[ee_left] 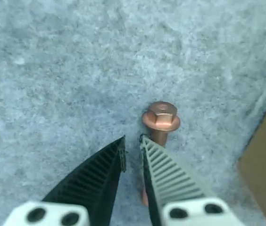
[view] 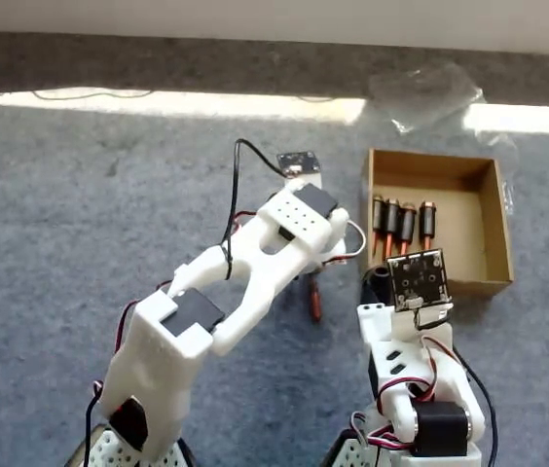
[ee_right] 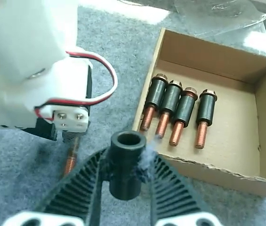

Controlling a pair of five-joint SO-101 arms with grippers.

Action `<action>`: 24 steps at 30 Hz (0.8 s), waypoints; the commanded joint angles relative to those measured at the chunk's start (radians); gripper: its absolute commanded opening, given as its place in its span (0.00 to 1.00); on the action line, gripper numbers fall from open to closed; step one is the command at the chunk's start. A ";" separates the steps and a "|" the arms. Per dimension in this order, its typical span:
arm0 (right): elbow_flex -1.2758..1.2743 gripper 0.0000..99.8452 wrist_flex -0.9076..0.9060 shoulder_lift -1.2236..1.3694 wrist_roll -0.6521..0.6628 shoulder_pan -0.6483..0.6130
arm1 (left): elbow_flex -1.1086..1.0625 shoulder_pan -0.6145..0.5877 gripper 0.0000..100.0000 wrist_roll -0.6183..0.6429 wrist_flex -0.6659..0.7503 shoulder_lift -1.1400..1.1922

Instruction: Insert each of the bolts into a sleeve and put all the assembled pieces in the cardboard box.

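Four assembled pieces point(view: 401, 226) already lie side by side in the cardboard box point(view: 430, 158), so most of the job looks done. One loose bolt point(ee_left: 161, 117) lies on the grey tabletop point(view: 80, 214), just beside the box. The left pincer point(ee_left: 132, 143) hovers right over it, fingers nearly together with a thin gap and clamped on nothing. The bolt's shank runs under one finger, not between them. The right pincer point(ee_right: 127, 160) is clamped on a black sleeve point(ee_right: 126, 165), held upright with its bore open, near the box's front wall. Left to do, by my reckoning: grab that bolt, seat it, box the piece. Part of the bolt's shank is hidden by the finger, and what the clear bag point(view: 425, 95) holds is hard to make out.
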State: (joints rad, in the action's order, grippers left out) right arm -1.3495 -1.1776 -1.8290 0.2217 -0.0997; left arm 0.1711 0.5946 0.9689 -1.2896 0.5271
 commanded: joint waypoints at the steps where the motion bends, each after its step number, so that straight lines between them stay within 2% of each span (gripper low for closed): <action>1: 0.015 0.00 0.027 -0.007 0.015 0.012 | 0.047 0.002 0.07 0.003 0.031 -0.008; 24: 0.013 0.00 0.027 -0.007 0.017 0.012 | 0.142 0.039 0.07 -0.078 -0.037 -0.018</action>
State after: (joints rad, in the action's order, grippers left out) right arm -1.3495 -1.1776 -1.8290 0.2217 -0.0997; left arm 0.2616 0.6237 0.9030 -1.3157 0.5271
